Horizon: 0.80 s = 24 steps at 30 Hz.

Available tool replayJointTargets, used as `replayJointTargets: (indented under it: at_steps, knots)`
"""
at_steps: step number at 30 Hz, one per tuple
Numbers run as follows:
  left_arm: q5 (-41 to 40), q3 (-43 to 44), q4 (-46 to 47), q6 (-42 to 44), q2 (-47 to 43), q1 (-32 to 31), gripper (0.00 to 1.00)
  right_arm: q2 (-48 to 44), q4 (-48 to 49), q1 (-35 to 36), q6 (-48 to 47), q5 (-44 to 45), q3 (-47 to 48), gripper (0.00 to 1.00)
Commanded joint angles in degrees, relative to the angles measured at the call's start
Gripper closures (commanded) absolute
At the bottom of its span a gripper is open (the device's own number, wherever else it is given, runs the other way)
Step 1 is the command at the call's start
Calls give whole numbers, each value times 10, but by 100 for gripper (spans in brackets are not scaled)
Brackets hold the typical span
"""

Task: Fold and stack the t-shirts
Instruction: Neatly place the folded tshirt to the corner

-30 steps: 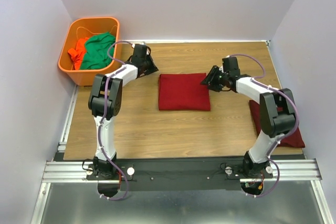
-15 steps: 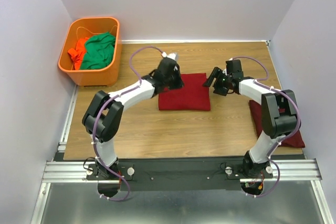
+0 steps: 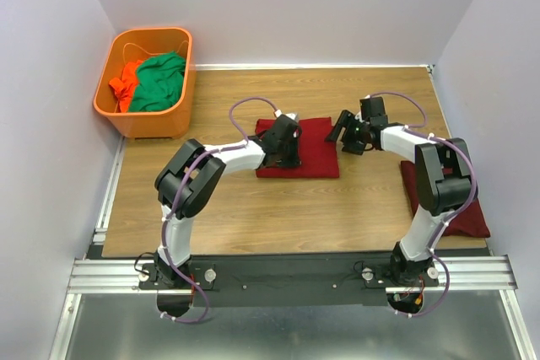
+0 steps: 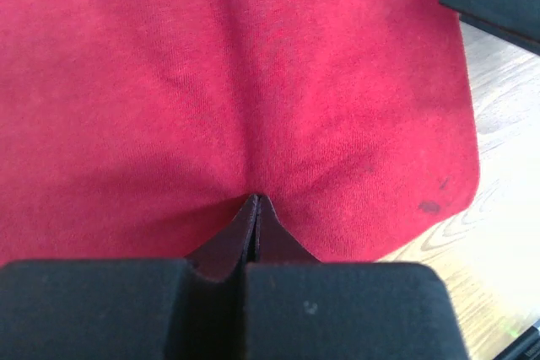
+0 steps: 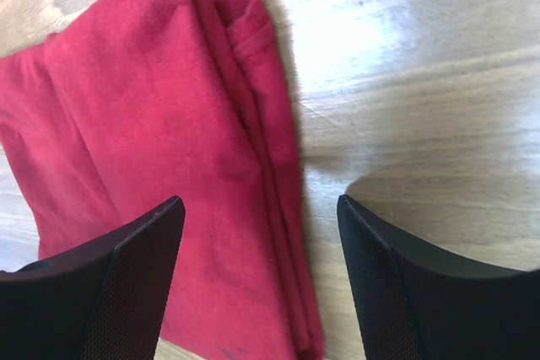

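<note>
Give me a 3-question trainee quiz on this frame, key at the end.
1. True or false: the left end effector stands open on the centre t-shirt.
2. What lies in the orange basket? A) a green garment and an orange garment; B) maroon t-shirts; C) towels.
3. Fill in: the right end effector, at the centre t-shirt's right edge, is ___.

Key
1. False: it is shut, its tip on the fabric.
2. A
3. open
</note>
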Motion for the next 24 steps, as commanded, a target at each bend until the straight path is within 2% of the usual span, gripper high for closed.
replayJointTargets:
  at_steps: [1, 8, 14, 20, 21, 22, 23, 24]
  knots:
    - [-20, 13, -13, 13, 24, -17, 100, 27, -5, 13, -19, 17, 10, 21]
    - [-33, 0, -20, 15, 16, -17, 100, 42, -9, 36, -20, 37, 3, 26]
    - [-30, 11, -27, 19, 15, -17, 100, 57, -13, 53, -21, 46, 7, 37]
    - [-28, 20, -34, 20, 9, -16, 100, 71, -30, 59, -19, 73, 12, 73]
    - [-26, 24, -35, 20, 8, -16, 100, 70, -31, 59, -16, 77, 12, 87]
    - [-25, 25, -37, 21, 6, -16, 100, 69, -35, 59, -14, 82, 11, 94]
    - [-23, 28, -39, 21, 4, -13, 100, 65, -37, 59, -9, 85, 11, 99]
    - [-22, 30, -41, 21, 1, -12, 100, 62, -40, 59, -4, 90, 10, 99]
